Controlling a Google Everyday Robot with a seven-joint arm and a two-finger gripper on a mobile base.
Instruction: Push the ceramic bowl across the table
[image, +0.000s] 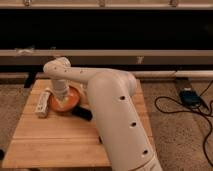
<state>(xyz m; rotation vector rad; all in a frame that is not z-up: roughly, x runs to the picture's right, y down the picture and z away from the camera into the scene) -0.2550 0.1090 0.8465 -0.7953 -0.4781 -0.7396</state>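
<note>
The orange ceramic bowl (73, 98) sits on the far left part of the light wooden table (50, 140). My white arm reaches over the table from the lower right and bends down into the bowl. My gripper (61, 101) is at the bowl's inside, on its left half, and its tip is hidden by the wrist and the bowl. The bowl stands upright on the tabletop.
A white elongated object (43, 103) lies just left of the bowl. A dark flat object (83, 114) lies by the bowl's front right. Black cables and a blue box (190, 96) lie on the floor to the right. A dark wall unit runs behind the table.
</note>
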